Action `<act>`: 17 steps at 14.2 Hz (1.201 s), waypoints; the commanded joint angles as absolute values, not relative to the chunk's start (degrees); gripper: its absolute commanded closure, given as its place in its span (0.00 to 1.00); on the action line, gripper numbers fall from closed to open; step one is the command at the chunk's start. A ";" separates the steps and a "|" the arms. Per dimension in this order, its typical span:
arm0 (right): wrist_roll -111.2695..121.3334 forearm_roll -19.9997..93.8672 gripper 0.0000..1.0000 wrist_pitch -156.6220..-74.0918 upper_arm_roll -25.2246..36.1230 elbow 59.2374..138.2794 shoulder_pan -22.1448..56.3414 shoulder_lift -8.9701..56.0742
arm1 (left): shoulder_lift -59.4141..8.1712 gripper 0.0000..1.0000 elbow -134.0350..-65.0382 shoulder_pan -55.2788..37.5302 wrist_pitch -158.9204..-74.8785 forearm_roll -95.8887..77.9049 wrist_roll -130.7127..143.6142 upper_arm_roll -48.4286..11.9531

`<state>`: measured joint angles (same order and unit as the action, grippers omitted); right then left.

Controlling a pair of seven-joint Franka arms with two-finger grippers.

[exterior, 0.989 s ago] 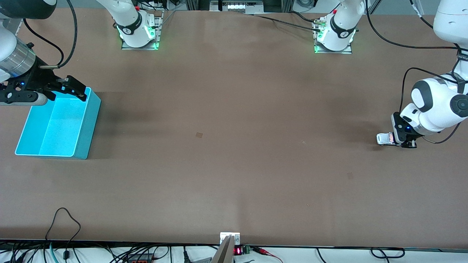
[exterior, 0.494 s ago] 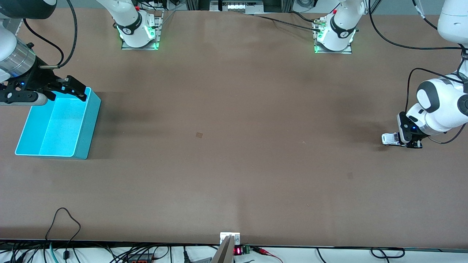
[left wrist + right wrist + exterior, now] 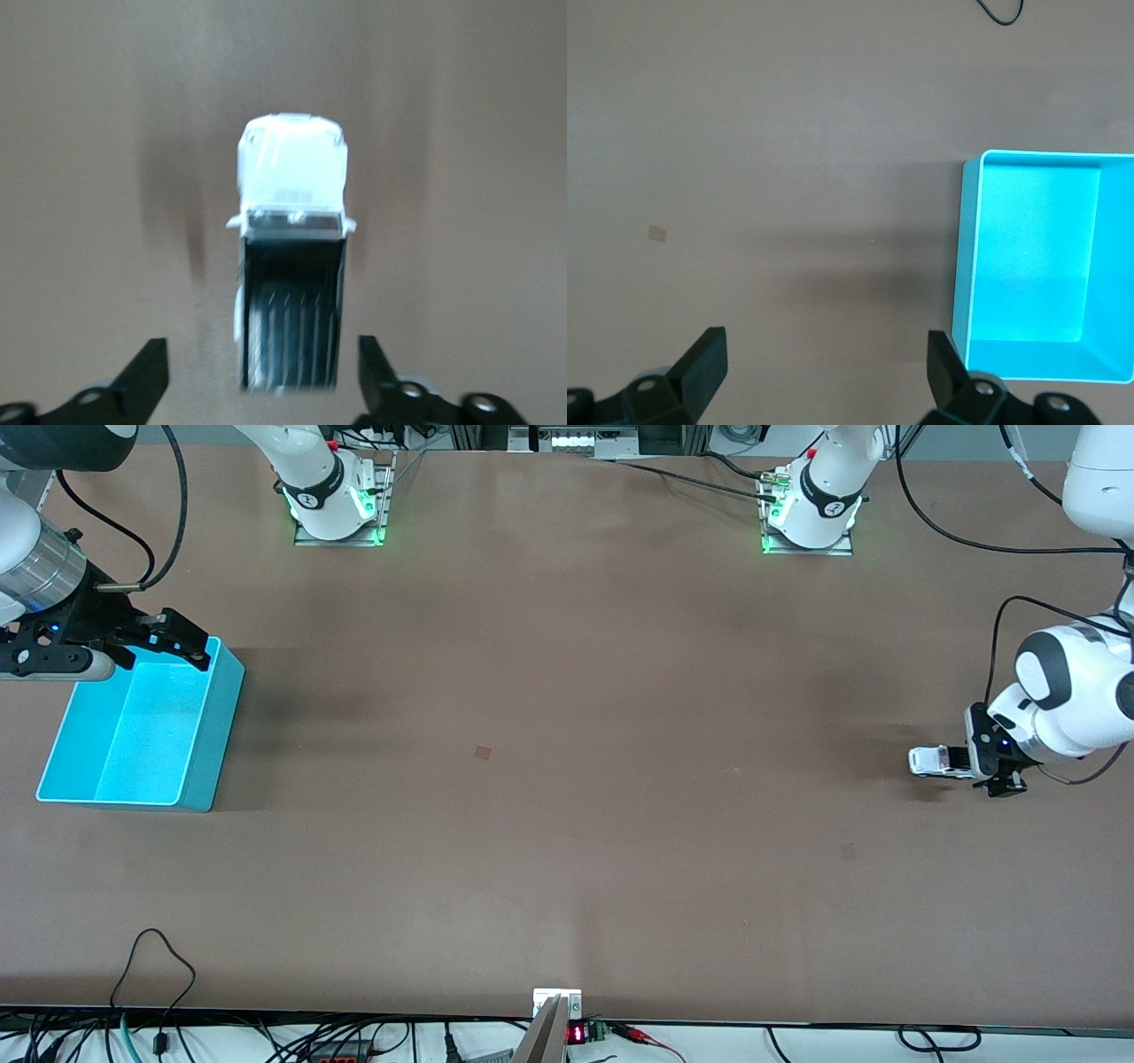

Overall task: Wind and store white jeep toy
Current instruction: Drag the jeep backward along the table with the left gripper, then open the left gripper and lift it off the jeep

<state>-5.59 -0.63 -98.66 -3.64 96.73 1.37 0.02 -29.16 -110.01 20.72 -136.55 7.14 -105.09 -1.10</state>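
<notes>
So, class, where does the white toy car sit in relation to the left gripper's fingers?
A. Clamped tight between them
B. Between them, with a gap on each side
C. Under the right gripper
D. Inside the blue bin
B: in the left wrist view the white toy car sits on the table between the open fingers of the left gripper, bare table showing on both sides.

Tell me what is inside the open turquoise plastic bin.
Nothing shows inside the open turquoise plastic bin: the right wrist view sees only its bare floor. From the front camera, the right gripper hanging over its rim covers one corner.
</notes>
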 commanded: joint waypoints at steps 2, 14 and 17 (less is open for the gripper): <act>-5.01 -1.23 0.00 -98.53 -3.78 97.82 1.41 -1.41 | -28.05 0.00 -103.20 20.39 -125.45 7.82 -102.50 -3.25; -5.01 -1.23 0.00 -98.53 -3.78 97.91 1.41 -1.41 | -24.09 0.00 -81.39 20.48 -81.05 7.56 -52.42 -16.95; -5.10 -1.23 0.00 -98.53 -3.78 97.91 1.41 -1.41 | -21.19 0.00 -80.68 20.57 -80.16 3.54 -36.97 -18.98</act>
<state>-5.59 -0.63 -98.66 -3.64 96.73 1.37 0.02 -22.99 -81.37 20.19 -81.50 6.21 -45.30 -18.10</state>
